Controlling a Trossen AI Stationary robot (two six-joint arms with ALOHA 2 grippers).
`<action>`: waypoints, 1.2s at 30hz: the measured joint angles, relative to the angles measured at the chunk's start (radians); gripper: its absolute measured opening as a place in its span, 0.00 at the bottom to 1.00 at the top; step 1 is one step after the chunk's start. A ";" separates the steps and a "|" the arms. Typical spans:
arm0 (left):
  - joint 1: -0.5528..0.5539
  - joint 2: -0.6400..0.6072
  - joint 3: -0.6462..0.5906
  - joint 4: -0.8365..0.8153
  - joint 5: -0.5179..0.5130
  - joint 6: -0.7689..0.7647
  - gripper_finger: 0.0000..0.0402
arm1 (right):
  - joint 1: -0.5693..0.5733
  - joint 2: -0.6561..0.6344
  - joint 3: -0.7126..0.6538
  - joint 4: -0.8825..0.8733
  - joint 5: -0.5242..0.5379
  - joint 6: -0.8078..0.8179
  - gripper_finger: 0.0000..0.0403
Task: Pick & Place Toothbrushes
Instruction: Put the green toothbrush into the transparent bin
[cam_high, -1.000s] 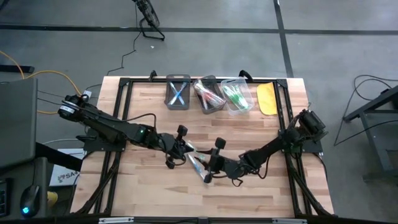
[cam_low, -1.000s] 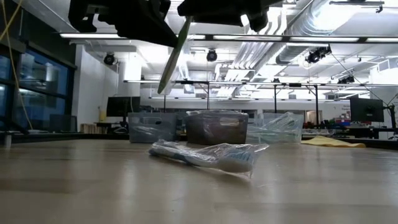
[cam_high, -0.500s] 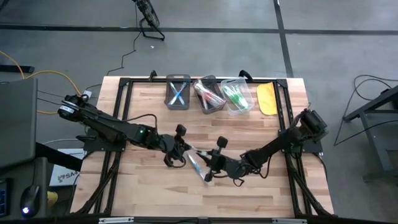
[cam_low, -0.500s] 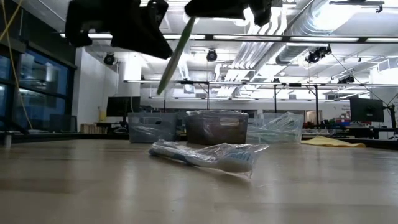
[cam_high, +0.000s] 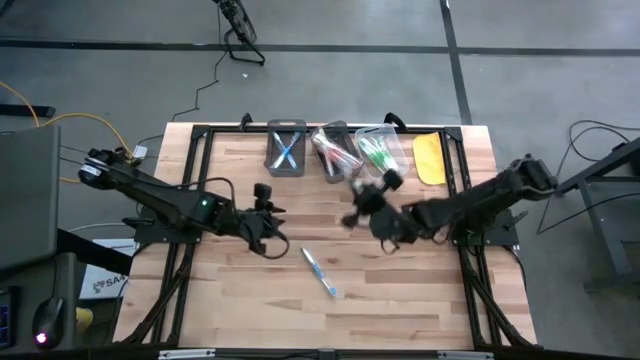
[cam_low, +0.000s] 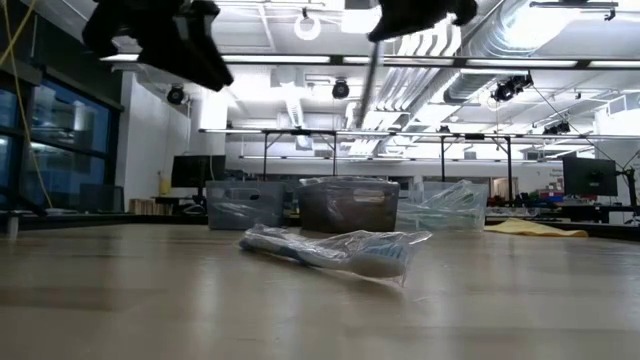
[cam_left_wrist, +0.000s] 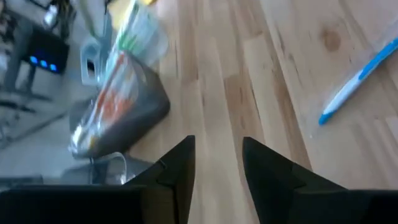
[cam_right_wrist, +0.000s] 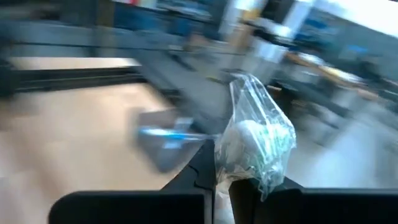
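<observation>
One slim green toothbrush (cam_low: 370, 75) hangs clamped in my right gripper (cam_high: 362, 200), near the three small bins at the table's far edge (cam_high: 330, 130); held by one end, it could swing or slip and miss the clear plastic-lined bin of green brushes (cam_high: 380, 152), I judge. Its thin handle dangles nearly upright. My left gripper (cam_left_wrist: 214, 165) hovers over bare wood, fingers slightly parted and empty. Another brush, blue and white in a clear wrapper (cam_high: 320, 272), lies flat mid-table between the arms.
</observation>
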 joint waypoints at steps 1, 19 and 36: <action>0.000 -0.003 0.000 -0.017 -0.001 -0.024 0.32 | -0.027 -0.014 0.000 -0.033 0.034 0.027 0.03; 0.000 -0.001 -0.078 -0.045 0.004 -0.168 0.32 | -0.425 -0.029 -0.249 0.102 0.000 0.638 0.03; -0.001 -0.001 -0.081 -0.017 0.036 -0.165 0.32 | -0.588 -0.018 -0.444 0.470 -0.097 0.839 0.03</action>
